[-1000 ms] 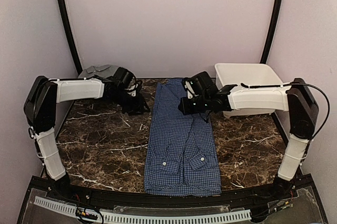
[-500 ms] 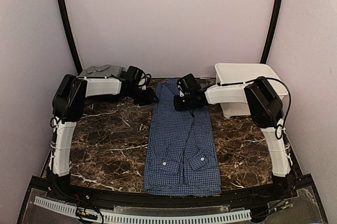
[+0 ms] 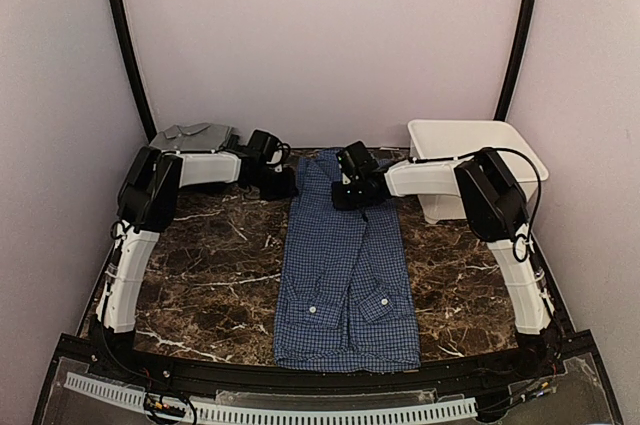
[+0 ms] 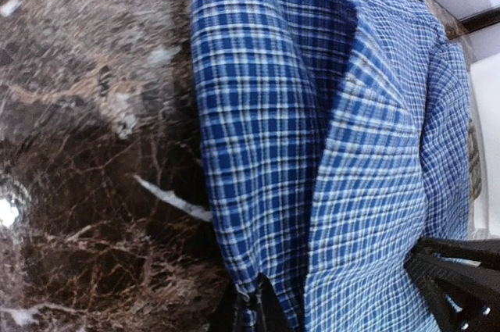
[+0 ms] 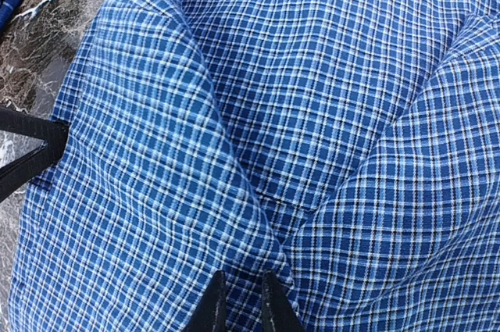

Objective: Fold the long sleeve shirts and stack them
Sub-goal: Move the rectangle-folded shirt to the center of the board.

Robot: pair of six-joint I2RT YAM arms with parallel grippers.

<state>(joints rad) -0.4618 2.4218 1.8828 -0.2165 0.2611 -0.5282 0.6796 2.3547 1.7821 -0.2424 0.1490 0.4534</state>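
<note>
The blue checked shirt [image 3: 345, 265] lies as a long folded strip down the middle of the table, collar end far. My left gripper [image 3: 282, 183] is at its far left edge. In the left wrist view the gripper [image 4: 250, 312] is shut, pinching the edge of the blue shirt [image 4: 328, 152]. My right gripper [image 3: 350, 191] rests on the shirt's far part. In the right wrist view the gripper [image 5: 238, 305] is nearly closed on a fold of the blue shirt [image 5: 312, 98]. The grey shirt [image 3: 190, 133] lies folded at the back left corner.
A white plastic tub [image 3: 475, 150] stands at the back right, beside the right arm. The dark marble table [image 3: 210, 265] is bare on both sides of the shirt. The right gripper's dark body [image 4: 457, 285] shows in the left wrist view.
Both arms have swung toward the far end of the table. The left gripper moved right to the shirt's far left edge; the right gripper moved left and farther along the shirt.
</note>
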